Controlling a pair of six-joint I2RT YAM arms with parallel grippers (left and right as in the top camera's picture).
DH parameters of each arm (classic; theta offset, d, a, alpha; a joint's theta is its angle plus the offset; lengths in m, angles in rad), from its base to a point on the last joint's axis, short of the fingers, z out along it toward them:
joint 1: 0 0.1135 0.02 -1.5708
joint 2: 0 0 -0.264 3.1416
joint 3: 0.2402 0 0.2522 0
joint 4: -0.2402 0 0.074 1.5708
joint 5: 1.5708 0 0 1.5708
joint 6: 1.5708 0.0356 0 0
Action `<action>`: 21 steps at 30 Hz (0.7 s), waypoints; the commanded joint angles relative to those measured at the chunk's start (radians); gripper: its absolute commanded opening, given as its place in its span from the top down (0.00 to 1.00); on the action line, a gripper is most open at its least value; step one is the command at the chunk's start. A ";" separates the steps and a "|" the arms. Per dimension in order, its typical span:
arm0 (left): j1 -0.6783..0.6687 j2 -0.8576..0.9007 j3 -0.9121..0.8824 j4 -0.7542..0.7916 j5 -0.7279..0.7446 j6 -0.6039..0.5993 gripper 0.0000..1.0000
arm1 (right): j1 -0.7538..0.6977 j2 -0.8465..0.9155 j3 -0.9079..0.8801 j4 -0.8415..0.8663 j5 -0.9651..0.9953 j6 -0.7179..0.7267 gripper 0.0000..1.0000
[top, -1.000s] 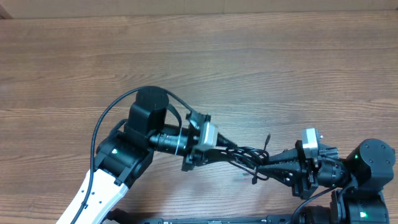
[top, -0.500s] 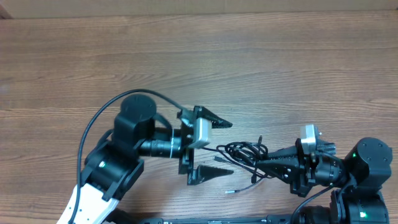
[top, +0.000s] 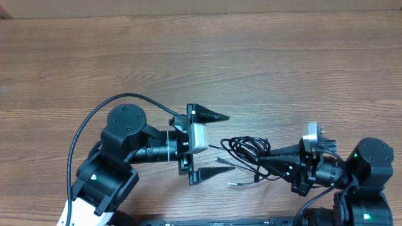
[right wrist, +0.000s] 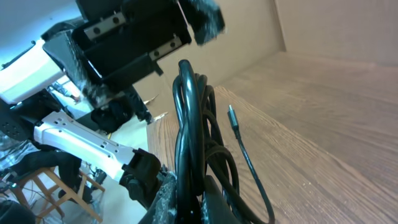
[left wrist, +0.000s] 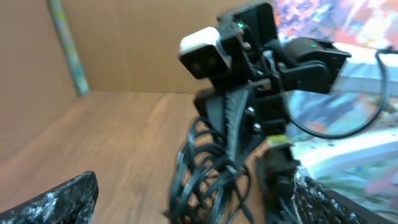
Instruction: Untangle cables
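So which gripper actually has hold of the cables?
The right gripper, the one shut on the cables. The left gripper stands wide open, gripping nothing.

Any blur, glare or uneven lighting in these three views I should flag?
Overhead: sharp, evenly lit, cables crisp with faint shadows. Left wrist: soft throughout, the right gripper and the background smeared. Right wrist: near cables sharp, the left arm behind them soft, top-left corner washed out bluish.

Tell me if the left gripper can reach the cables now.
Probably yes: the left gripper stands open facing the cables, with nothing between them; the right gripper pinches only their far side.
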 commanded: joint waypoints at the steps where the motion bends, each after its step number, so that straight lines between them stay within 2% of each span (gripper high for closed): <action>1: 0.004 0.000 0.011 0.019 -0.074 0.014 0.00 | 0.001 -0.005 0.019 -0.009 0.003 -0.042 0.96; 5: 0.004 0.007 0.011 0.019 -0.106 0.014 0.00 | 0.001 -0.005 0.018 -0.018 0.003 -0.051 0.96; 13: -0.009 0.066 0.011 0.034 -0.060 0.014 0.00 | 0.001 -0.005 0.018 -0.115 0.003 -0.190 0.96; 21: -0.109 0.174 0.011 0.122 -0.053 0.007 0.00 | 0.001 -0.005 0.018 -0.138 0.008 -0.225 0.96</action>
